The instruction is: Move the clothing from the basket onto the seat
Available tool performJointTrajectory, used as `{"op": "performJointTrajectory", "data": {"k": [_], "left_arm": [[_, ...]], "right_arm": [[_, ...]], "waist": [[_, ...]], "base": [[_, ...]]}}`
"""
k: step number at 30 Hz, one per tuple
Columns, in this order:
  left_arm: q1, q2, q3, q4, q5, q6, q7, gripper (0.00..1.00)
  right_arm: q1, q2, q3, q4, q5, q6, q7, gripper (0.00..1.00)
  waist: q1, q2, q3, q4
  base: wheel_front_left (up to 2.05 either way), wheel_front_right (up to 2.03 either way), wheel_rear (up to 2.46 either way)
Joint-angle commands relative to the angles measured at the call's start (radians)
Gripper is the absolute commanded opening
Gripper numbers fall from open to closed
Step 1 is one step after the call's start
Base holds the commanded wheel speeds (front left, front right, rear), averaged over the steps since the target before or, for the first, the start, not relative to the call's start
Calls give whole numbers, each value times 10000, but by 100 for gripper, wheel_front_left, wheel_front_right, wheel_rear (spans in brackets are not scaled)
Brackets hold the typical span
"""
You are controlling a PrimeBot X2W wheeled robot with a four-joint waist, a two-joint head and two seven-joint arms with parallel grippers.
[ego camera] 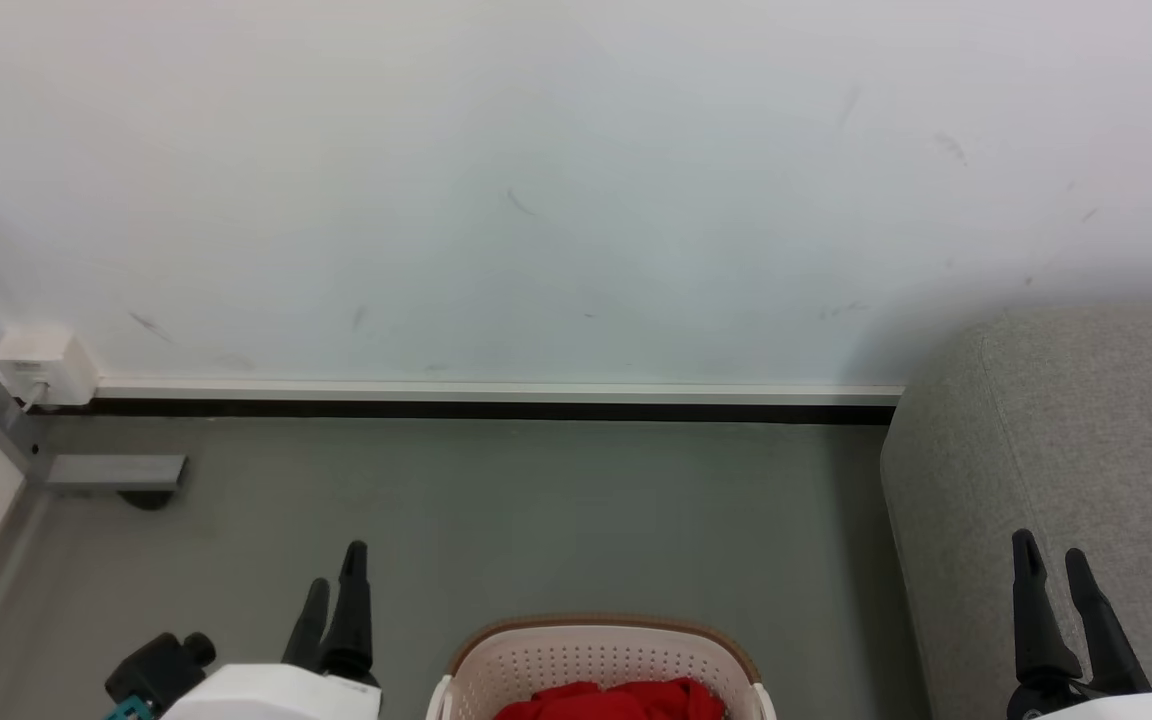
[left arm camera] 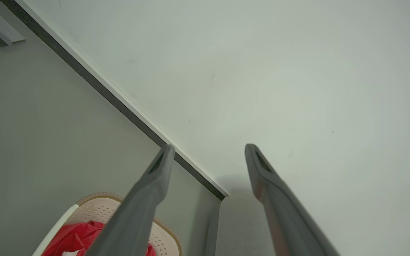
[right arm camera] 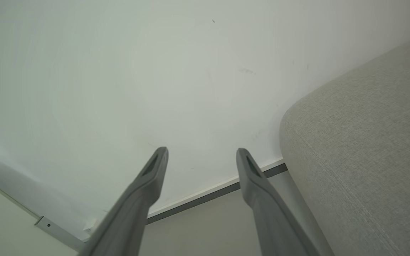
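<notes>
Head view: basket (ego camera: 596, 626) at bottom centre on grey floor (ego camera: 536, 500), cut off by the frame edge, with brown rim, perforated cream wall and white handles at both sides in sight. Clothing (ego camera: 626, 700) inside basket, a red heap below rim level. Seat (ego camera: 1086, 430) at right, rounded grey fabric corner backed against white wall (ego camera: 536, 200), near basket, a strip of floor between the two. Left claw (ego camera: 336, 567) at lower left, off to basket's left and clear of it, fingers pointing up, empty. Right claw (ego camera: 1050, 548) at lower right, overlapping seat fabric in this view, contact impossible to tell, also empty. Left wrist view: both fingers of left claw (left arm camera: 209, 147) spread wide, open gap, nothing gripped. Behind the left-hand finger, basket with red cloth and a scrap of white trim. Through the gap, seat corner meeting the skirting board (left arm camera: 119, 97). Right wrist view: same story for right claw (right arm camera: 201, 150) — fingers wide apart and bare, aimed at wall and skirting, seat along the right side. White socket box (ego camera: 41, 362) low on wall at far left, just above a grey metal bracket (ego camera: 116, 470) at floor level. Faint scuff marks scattered over wall.
</notes>
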Motion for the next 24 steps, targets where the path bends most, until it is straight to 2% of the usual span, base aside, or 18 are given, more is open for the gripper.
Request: {"op": "performJointTrajectory", "data": {"k": [1,11,24], "left_arm": [[-179,68,-55,-135,401,38,-134,100],[-184,75,-319,16,1986,175,-408,100],[-35,84,-579,293,3885,274,-724,100]], "right_arm": [[-25,-100,35,-158,-368,-11,-110,100],[88,-198,147,-107,-1767,-13,-392,100],[241,-206,204,166,-3047,-15,-686,100]], "waist": [[-1,0,4,-8],[-1,0,-44,12],[-1,0,-134,74]], "base": [[0,0,0],[0,0,0],[0,0,0]]}}
